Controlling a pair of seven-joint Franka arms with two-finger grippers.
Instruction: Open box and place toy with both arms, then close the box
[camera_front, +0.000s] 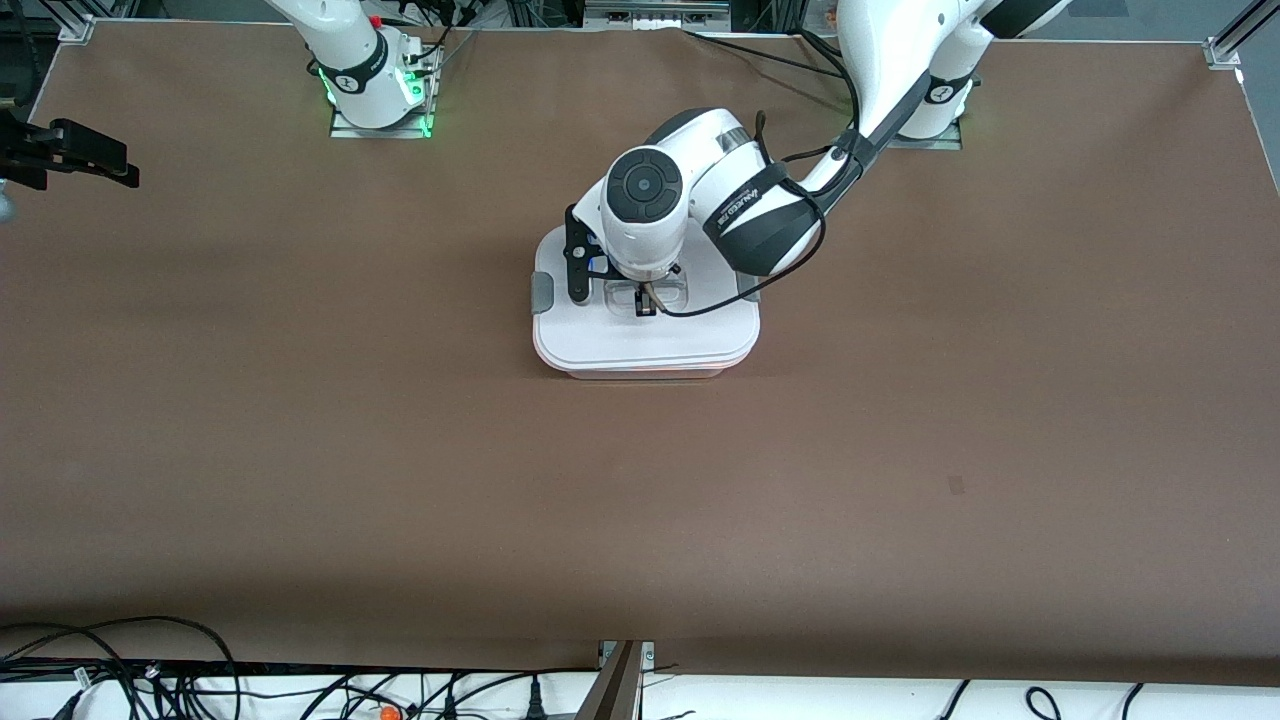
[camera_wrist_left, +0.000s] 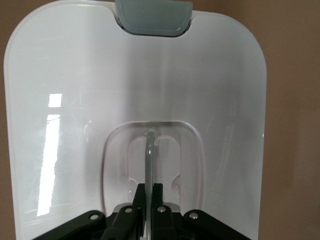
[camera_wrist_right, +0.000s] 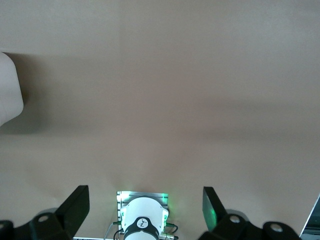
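Fingertips of the left gripper (camera_wrist_left: 148, 200) are pinched shut on the thin handle (camera_wrist_left: 149, 160) in the lid's recess; the box (camera_front: 645, 335) sits at table centre. Best to move straight, keeping the lid level. Its wrist points down, forearm running toward 2 o'clock. The right gripper (camera_wrist_right: 145, 205) waits, wide open, empty, near 9 o'clock.

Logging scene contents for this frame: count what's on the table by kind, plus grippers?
Boxes: 1, the box, lid on
Grey side clips in view: 2
Toys in view: 0
Grippers: 2, left gripper shut on the lid handle; right gripper open over bare table
Total: 5
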